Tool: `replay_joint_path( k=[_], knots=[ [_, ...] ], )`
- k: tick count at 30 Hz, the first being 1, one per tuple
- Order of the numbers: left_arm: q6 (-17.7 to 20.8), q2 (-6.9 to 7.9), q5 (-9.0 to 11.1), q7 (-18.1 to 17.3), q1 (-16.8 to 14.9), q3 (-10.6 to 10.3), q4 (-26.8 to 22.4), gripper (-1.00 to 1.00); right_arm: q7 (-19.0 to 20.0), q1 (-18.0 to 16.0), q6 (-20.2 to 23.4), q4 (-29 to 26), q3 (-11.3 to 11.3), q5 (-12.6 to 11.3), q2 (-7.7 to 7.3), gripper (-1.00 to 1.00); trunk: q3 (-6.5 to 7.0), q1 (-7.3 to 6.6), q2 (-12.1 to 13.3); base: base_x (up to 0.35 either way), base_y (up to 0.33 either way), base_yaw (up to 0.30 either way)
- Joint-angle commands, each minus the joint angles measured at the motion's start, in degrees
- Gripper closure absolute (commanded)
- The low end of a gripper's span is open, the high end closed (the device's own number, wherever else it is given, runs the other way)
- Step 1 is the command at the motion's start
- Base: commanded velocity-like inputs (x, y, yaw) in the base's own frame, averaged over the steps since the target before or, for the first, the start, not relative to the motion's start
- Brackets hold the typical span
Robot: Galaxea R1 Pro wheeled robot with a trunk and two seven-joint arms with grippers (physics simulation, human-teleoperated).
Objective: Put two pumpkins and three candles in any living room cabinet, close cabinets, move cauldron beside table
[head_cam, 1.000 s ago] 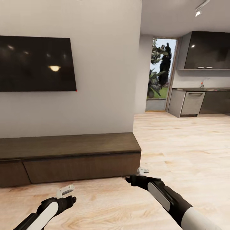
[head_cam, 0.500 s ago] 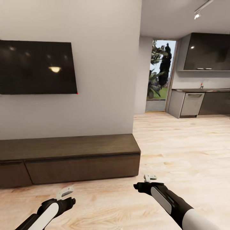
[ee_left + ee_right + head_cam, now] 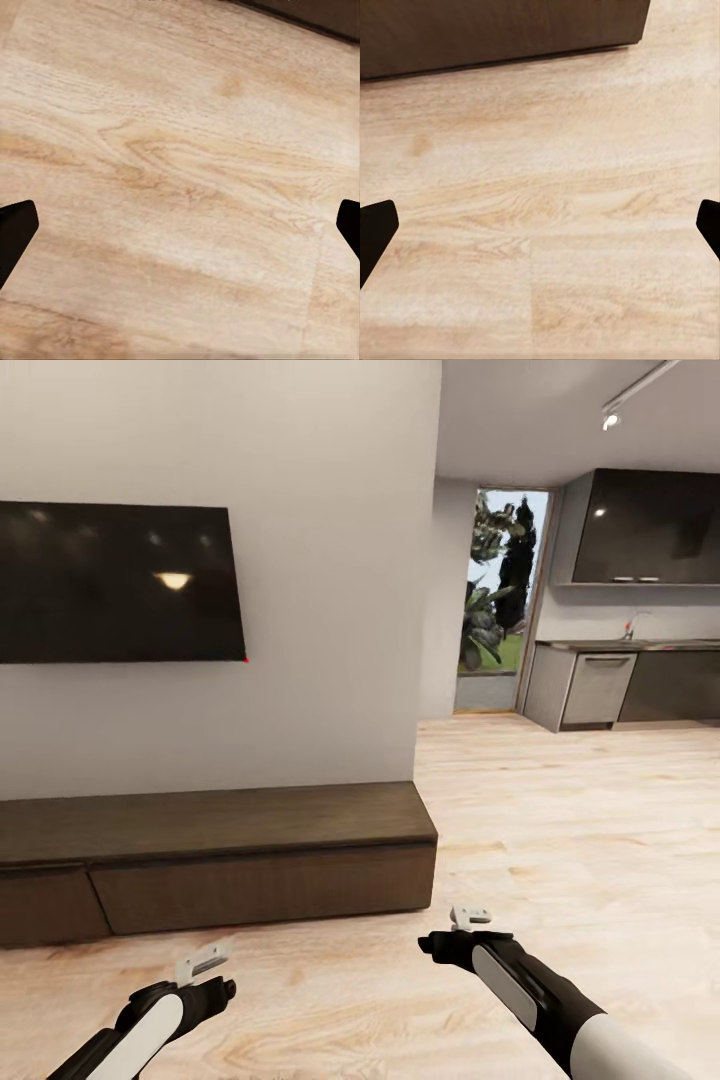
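Against the white wall (image 3: 330,610), the long, low dark-brown cabinet (image 3: 215,860) stands on the light wood floor (image 3: 560,830), its flat top bare and its plain front panels shut flush. Above the cabinet a black television (image 3: 115,582) hangs on that wall. Past the cabinet's right end the floor runs back to a glass door (image 3: 497,600) with green plants behind it, and beside that door stand grey kitchen units (image 3: 630,685) with a dark upper cupboard (image 3: 650,525) over them.

In front of the cabinet both arms hang low over the floor. The left end effector (image 3: 205,963) hovers before the cabinet's middle front panel, clear of it, with nothing between its fingers; in the left wrist view its two dark fingertips (image 3: 16,232) sit at opposite edges with bare planks between them, so it is spread wide. The right end effector (image 3: 470,915) hovers just off the cabinet's right front corner, near it but not touching. In the right wrist view its fingertips (image 3: 376,229) likewise stand far apart over bare floor, holding nothing, and the cabinet's dark base (image 3: 502,34) runs across beyond them, close to the floor.
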Motion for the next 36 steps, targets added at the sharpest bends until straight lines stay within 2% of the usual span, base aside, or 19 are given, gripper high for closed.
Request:
replay_joint_path(
  k=[1,36],
  knots=[
    [0.0,0.05,0.4,0.5,-0.1,-0.2,-0.1,-1.0,-0.6,-0.1,0.1,-0.1,0.3,-0.6,-0.08,-1.0,0.12,-0.24,0.4,-0.036,0.0,0.0],
    [-0.6,0.03,0.4,0.5,-0.1,-0.2,-0.1,-1.0,-0.6,-0.1,0.1,0.1,0.4,-0.6,-0.08,-1.0,6.4,-7.93,14.4,-0.02,0.0,0.0]
  ],
)
